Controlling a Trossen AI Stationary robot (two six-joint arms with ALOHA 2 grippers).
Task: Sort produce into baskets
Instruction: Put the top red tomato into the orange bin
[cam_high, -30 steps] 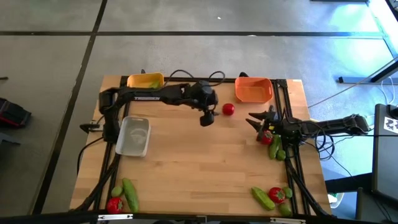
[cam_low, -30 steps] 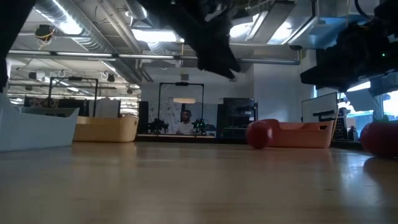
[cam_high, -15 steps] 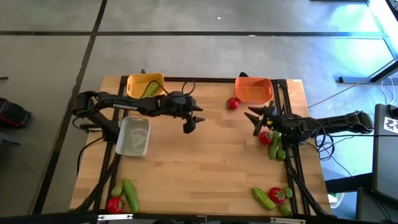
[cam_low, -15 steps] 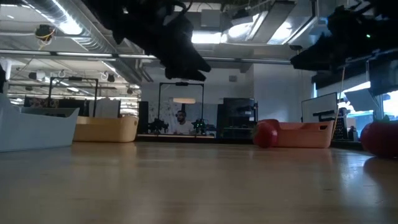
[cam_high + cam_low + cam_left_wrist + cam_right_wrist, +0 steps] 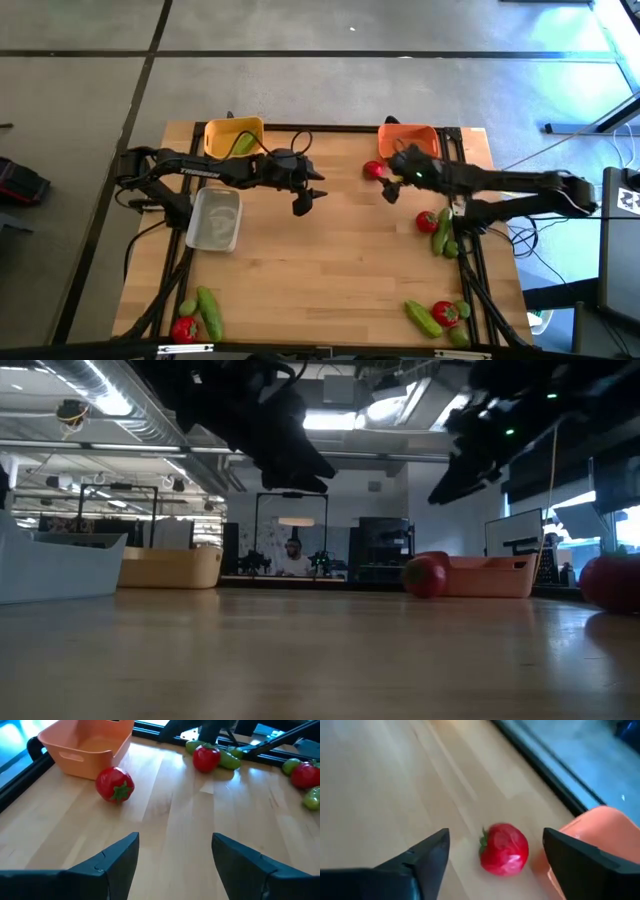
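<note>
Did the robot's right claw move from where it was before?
Yes. In the high view the right gripper has swung from the table's right edge toward the orange basket, and now hangs open by the red tomato.

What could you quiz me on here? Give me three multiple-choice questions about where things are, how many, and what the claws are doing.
1. Where does the loose red tomato lie?
A. on the table beside the orange basket
B. inside the yellow basket
C. in the clear tray

2. How many baskets are on the table?
A. one
B. three
C. five

3. What is the right claw doing?
A. squeezing a cucumber
B. open above the tomato
C. resting inside a basket

Answers: 1 A, it sits on bare wood next to the orange rim. 2 B, yellow, orange and a clear tray. 3 B, the right wrist view shows the fingers spread on either side of the tomato.
</note>
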